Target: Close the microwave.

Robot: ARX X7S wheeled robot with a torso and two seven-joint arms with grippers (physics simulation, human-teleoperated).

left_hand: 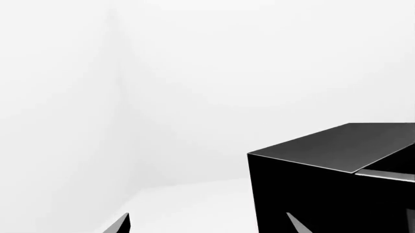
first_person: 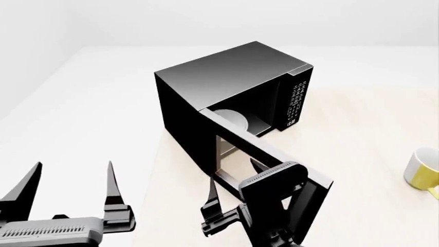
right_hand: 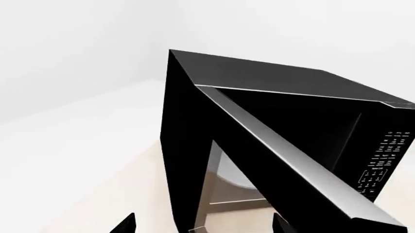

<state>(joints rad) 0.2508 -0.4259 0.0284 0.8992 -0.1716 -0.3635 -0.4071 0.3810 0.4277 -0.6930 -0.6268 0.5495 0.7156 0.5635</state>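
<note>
The glossy black box microwave faces the robot's right, its windowed door swung wide toward the robot. The left gripper is spread, holding nothing; the right gripper, just beside the door, is also parted.

One microwave with one open door, one keypad panel and one white turntable plate. One yellow-and-white mug, well right of the right gripper. Two grippers: right and left gripper.

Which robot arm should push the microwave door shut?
The right. Its claw is already beside the open door of the microwave. The left claw hangs off to the side, away from the door.
</note>
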